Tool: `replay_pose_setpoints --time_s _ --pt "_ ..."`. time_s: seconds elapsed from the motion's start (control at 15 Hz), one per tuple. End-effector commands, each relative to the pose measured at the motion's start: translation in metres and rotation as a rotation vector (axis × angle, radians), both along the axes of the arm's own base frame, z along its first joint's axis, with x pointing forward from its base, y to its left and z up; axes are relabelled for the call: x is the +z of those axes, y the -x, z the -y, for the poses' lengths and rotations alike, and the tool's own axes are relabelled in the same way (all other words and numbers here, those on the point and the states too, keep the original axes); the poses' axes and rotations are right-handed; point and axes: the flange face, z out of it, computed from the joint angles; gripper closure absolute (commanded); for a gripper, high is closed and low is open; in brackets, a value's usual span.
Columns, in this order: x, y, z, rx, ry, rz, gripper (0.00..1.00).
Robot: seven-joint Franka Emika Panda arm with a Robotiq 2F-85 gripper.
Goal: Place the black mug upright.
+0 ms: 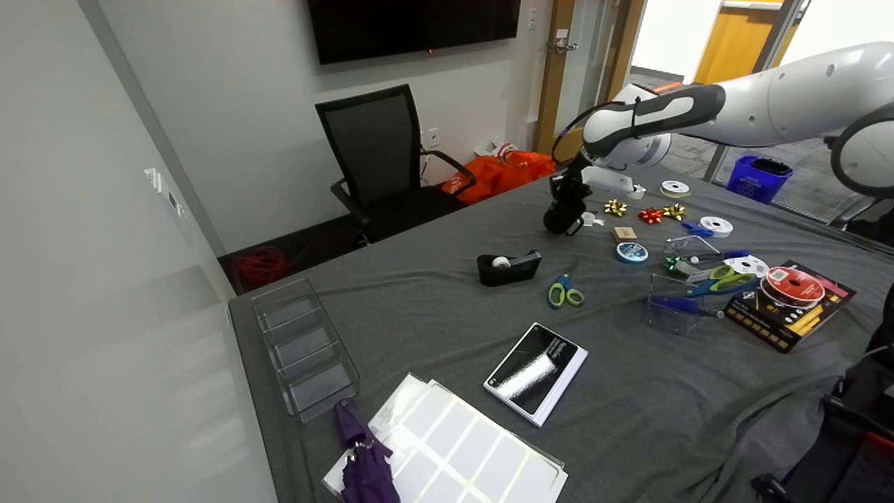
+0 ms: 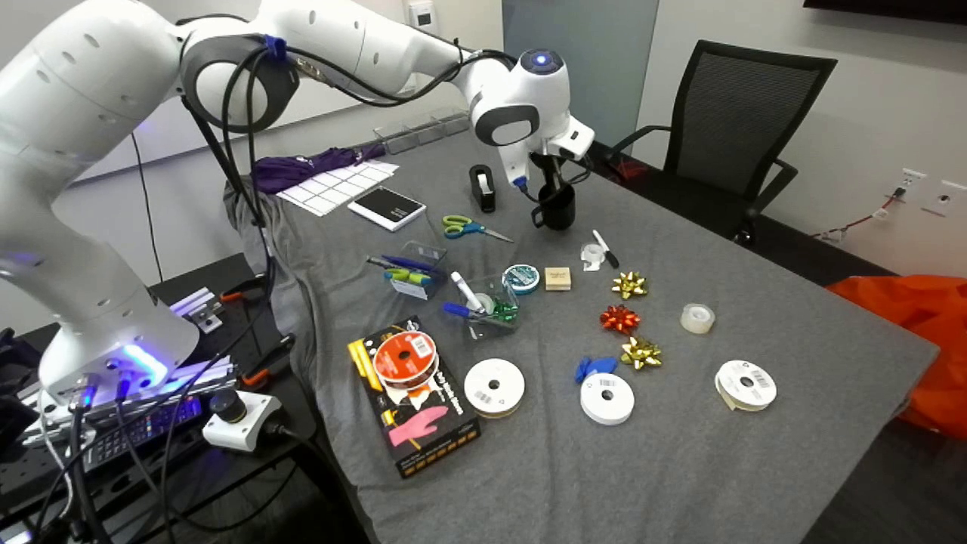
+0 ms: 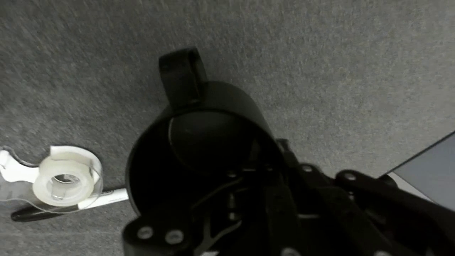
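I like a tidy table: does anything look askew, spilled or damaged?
One thing: the purple bundle lies partly over an edge of the white label sheets, hiding some of them, perhaps just dropped there. No spill or damage shows.

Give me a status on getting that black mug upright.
Looks done: the black mug is mouth-up, its opening showing in the wrist view, though it seems to lean in an exterior view.
In hand: the gripper is at its rim; black on black hides whether it is clamped.
Left, probably: settle the base flat on the table, as contact is unclear, then release and withdraw.
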Motion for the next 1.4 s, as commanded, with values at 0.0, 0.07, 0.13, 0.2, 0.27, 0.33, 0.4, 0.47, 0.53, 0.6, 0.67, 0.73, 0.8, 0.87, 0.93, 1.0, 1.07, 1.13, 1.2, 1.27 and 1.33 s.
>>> replay_pose_setpoints --time_s 0.0,0.07,0.13,0.2,0.27,0.33,0.4,0.47,0.53,0.6,0.67,0.73,0.8,0.87,0.93,1.0,1.07,1.13,1.2,1.27,1.33 --pt "0.016 0.001 -0.014 -0.088 0.086 -0.138 0.99" --pt "0.017 0.001 -0.019 -0.106 0.097 -0.179 0.99" --pt "0.018 0.001 -0.023 -0.119 0.103 -0.214 0.99" --pt "0.019 0.001 -0.027 -0.13 0.105 -0.244 0.99" --pt "0.021 0.001 -0.031 -0.139 0.106 -0.268 0.99" --pt "0.022 0.0 -0.034 -0.148 0.107 -0.287 0.99" --pt "0.023 0.0 -0.036 -0.157 0.108 -0.299 0.99" --pt "0.023 0.0 -0.037 -0.164 0.11 -0.304 0.99" --pt "0.024 -0.001 -0.037 -0.17 0.109 -0.304 0.99" --pt "0.022 -0.002 -0.037 -0.175 0.11 -0.3 0.99" --pt "0.02 -0.003 -0.037 -0.178 0.113 -0.295 0.99" --pt "0.016 -0.003 -0.036 -0.181 0.119 -0.293 0.99" --pt "0.011 -0.003 -0.036 -0.185 0.124 -0.293 0.99" --pt "0.006 -0.003 -0.035 -0.188 0.131 -0.296 0.99" --pt "0.002 -0.002 -0.035 -0.189 0.137 -0.3 0.99" --pt "-0.002 -0.002 -0.034 -0.19 0.141 -0.303 0.99" --pt "-0.006 -0.001 -0.034 -0.193 0.143 -0.305 0.69" --pt "-0.008 -0.001 -0.032 -0.193 0.144 -0.305 0.68" --pt "-0.008 -0.002 -0.032 -0.193 0.144 -0.301 0.63" --pt "-0.007 -0.003 -0.031 -0.194 0.142 -0.292 0.56" --pt "-0.004 -0.003 -0.031 -0.191 0.142 -0.285 0.48"
